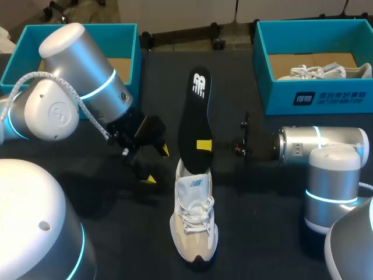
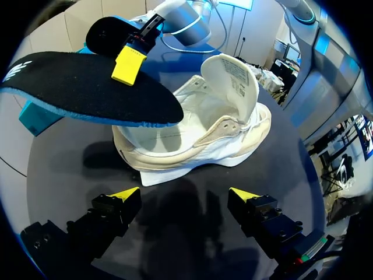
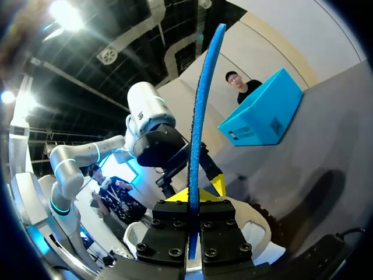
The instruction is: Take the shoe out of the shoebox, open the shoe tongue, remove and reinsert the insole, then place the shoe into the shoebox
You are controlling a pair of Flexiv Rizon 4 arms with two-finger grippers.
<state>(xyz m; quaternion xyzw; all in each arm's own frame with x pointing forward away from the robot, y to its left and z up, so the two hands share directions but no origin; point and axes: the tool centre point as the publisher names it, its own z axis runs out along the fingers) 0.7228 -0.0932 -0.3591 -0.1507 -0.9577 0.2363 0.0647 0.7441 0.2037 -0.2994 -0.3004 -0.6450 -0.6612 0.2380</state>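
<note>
The right gripper (image 3: 196, 197) is closed on the long black insole with the blue foam underside (image 1: 194, 114), which is held upright, its lower end at the mouth of the cream and white lace-up shoe (image 1: 193, 227). The shoe stands mid-table towards the near edge of the black table (image 1: 262, 221), its white tongue (image 2: 233, 73) folded open. The left gripper (image 2: 183, 195) is held open just beside the shoe. The insole step is judged to be in hand. For reinsertion, the insole must be fed down and forward into the shoe while the shoe is steadied.
</note>
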